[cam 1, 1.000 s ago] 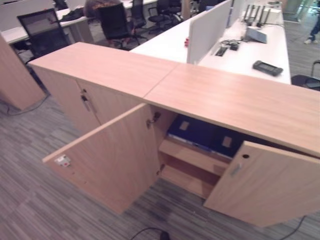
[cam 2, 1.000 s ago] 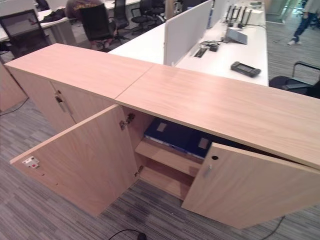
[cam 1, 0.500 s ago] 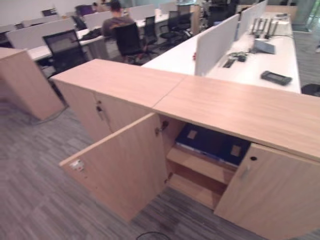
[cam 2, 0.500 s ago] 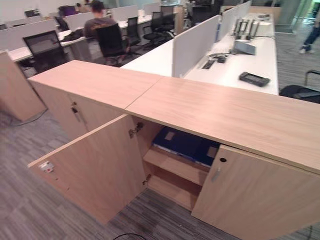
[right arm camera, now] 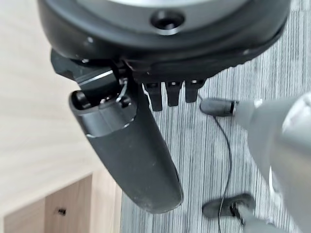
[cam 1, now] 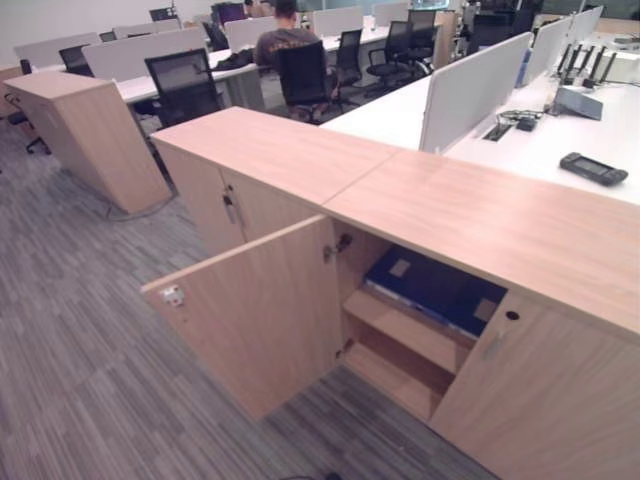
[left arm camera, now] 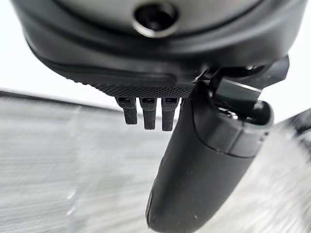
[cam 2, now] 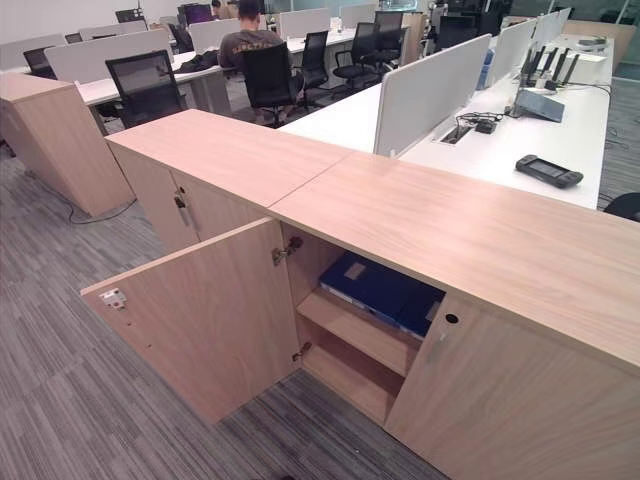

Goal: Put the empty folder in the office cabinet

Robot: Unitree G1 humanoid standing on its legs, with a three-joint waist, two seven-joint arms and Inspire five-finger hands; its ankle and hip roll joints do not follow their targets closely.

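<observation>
While it lies flat on the upper shelf (cam 2: 352,333) of the office cabinet (cam 2: 470,235), the blue folder (cam 2: 380,289) shows between two doors: the left door (cam 2: 205,320) swung wide, the right door (cam 2: 500,400) closed. Beyond the cabinet top, a white desk (cam 2: 500,150) carries a dark handheld device (cam 2: 549,171). Both the left hand (left arm camera: 204,160) and the right hand (right arm camera: 129,150) hang with fingers straight, holding nothing. A seated person (cam 2: 245,40) works in the background.
</observation>
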